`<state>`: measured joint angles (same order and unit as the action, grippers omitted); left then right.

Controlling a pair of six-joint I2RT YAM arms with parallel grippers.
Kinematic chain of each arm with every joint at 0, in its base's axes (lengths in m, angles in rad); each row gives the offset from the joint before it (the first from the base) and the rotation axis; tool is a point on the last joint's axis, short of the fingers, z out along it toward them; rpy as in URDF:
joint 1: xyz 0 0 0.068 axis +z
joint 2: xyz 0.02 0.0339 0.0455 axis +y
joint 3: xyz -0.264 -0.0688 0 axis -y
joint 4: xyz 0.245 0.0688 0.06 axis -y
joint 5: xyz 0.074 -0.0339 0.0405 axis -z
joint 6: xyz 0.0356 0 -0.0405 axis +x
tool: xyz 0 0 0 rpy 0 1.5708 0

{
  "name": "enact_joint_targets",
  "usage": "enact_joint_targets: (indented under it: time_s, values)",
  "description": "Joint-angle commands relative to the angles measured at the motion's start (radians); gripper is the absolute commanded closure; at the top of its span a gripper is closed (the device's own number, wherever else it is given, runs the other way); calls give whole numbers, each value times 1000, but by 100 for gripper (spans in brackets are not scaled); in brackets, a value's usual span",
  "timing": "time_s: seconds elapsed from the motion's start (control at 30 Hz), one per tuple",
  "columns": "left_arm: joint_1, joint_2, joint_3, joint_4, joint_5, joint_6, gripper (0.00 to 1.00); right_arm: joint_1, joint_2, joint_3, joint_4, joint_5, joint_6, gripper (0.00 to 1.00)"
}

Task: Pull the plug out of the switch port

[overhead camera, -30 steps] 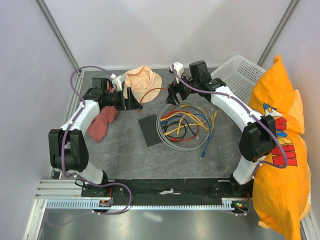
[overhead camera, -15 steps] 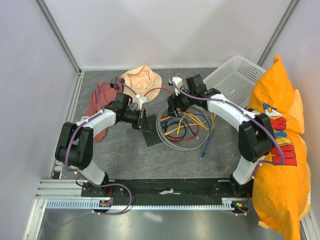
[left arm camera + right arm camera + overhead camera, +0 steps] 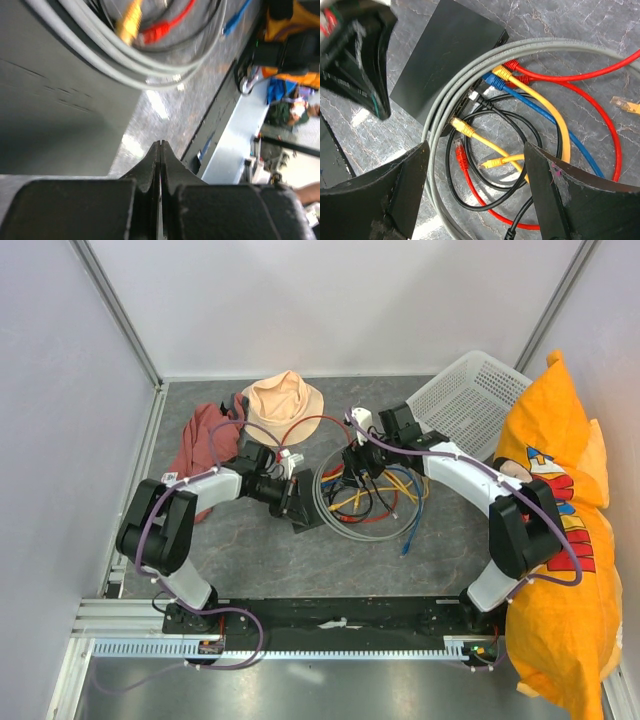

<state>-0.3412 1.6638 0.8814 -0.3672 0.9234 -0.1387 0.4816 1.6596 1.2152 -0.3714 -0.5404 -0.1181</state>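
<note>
The switch [image 3: 312, 516] [image 3: 445, 60] is a flat black box lying left of a coil of cables [image 3: 375, 490]. Red, yellow [image 3: 501, 74] and blue plugs reach its port edge under grey cable loops; which ones sit in ports I cannot tell. Another yellow plug [image 3: 462, 127] lies at that edge, and a red plug [image 3: 460, 152] lies loose beside it. My left gripper [image 3: 293, 502] [image 3: 160, 144] is shut on nothing, low over the switch's left part. Above the cable coil hangs my right gripper [image 3: 355, 462] [image 3: 475, 165], open, its fingers [image 3: 405, 185] apart around the loose plugs.
A peach hat [image 3: 285, 398] and a red cloth [image 3: 205, 435] lie at the back left. A white basket [image 3: 465, 390] stands at the back right, and a big orange bag [image 3: 560, 540] fills the right side. Grey cable loops [image 3: 115, 55] lie over the switch's edge.
My left arm has swung from beside the hat across to the switch, and its jaws have closed empty. My right gripper has come down and nearer over the cable coil.
</note>
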Motion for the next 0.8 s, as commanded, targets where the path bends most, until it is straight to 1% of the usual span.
enact_joint_targets:
  time_s: [0.0,0.07,0.17,0.2,0.4,0.5,0.57,0.63,0.7,0.77]
  values:
    - [-51,-18,-47,-15,16,51,98,3,-55,-39,32,-6,3,16]
    - [-67,-24,-58,-16,-4,56,98,3,-60,-55,29,-12,-3,16]
    - [-67,-18,-65,-16,-107,39,98,5,-63,-80,28,-20,-2,16]
    - [-67,-16,-64,-13,-165,40,98,6,-63,-83,29,-23,1,16]
    - [-36,-3,-39,-19,-317,10,98,28,-37,-89,25,-35,-14,16]
    - [10,14,-12,-22,-363,2,98,38,-5,-65,26,-35,-29,17]
    - [65,36,19,-21,-373,-5,98,45,23,-37,28,-32,-34,17]
    - [117,83,85,-30,-367,-6,98,57,52,-22,40,-18,-26,17]
    - [142,114,158,-41,-376,-4,98,78,78,-3,51,9,-29,16]
    - [168,136,194,-55,-370,-1,98,97,121,12,58,36,-37,16]
